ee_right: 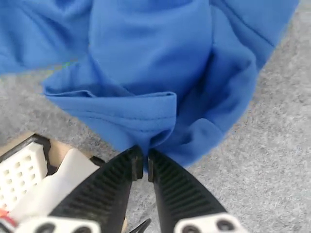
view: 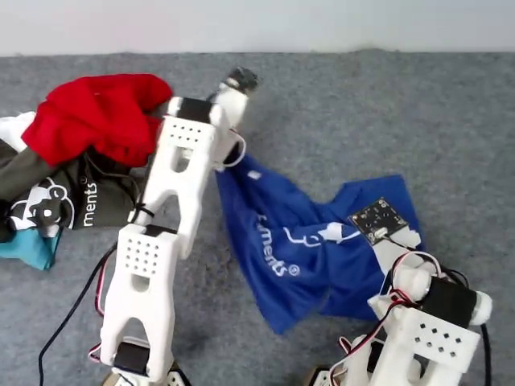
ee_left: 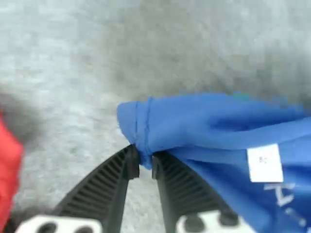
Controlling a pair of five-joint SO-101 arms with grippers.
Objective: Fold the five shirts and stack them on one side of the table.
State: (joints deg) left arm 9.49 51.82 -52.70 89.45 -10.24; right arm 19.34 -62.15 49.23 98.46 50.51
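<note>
Blue shirt [view: 314,249] is seen crumpled at the middle of the table [view: 418,112] in the high view, other shirts [view: 88,153] piled at the left. In the left wrist view, the left gripper [ee_left: 142,164] is clamped on its hem. In the right wrist view, the right gripper [ee_right: 141,162] is pinched on another edge.

The blue shirt [view: 299,256] is matt cloth, the table [view: 402,104] fuzzy felt.

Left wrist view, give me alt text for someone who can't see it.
The left end effector pinches a hemmed corner of the blue shirt over the gray table. A white tag shows on it; a red shirt sits at the frame's edge.
</note>
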